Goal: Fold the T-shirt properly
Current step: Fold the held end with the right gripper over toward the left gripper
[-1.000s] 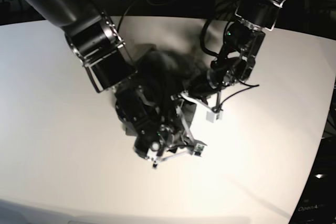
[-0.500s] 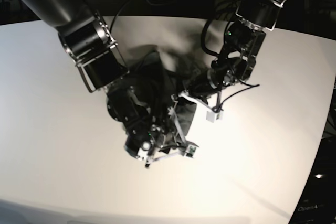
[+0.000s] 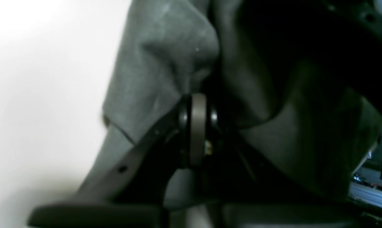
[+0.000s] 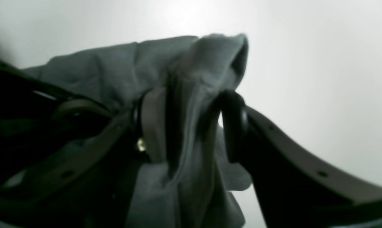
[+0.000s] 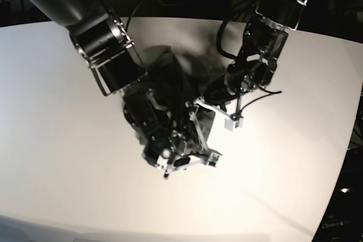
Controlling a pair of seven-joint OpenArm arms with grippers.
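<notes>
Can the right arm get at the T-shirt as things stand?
Probably yes: in the right wrist view a bunched fold of the T-shirt already hangs between the parted fingers of the right claw, with nothing between them. Whether the pads touch cloth is unclear.

The T-shirt [image 5: 173, 80] lies bunched mid-table [image 5: 51, 140] (between both arms, partly under them).

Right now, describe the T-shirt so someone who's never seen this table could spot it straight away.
On the white table, look at the middle, where the two black arms meet. The T-shirt is the bunched dark grey cloth under them. It is the only soft, wrinkled thing there; everything else is hard metal and cable.
</notes>
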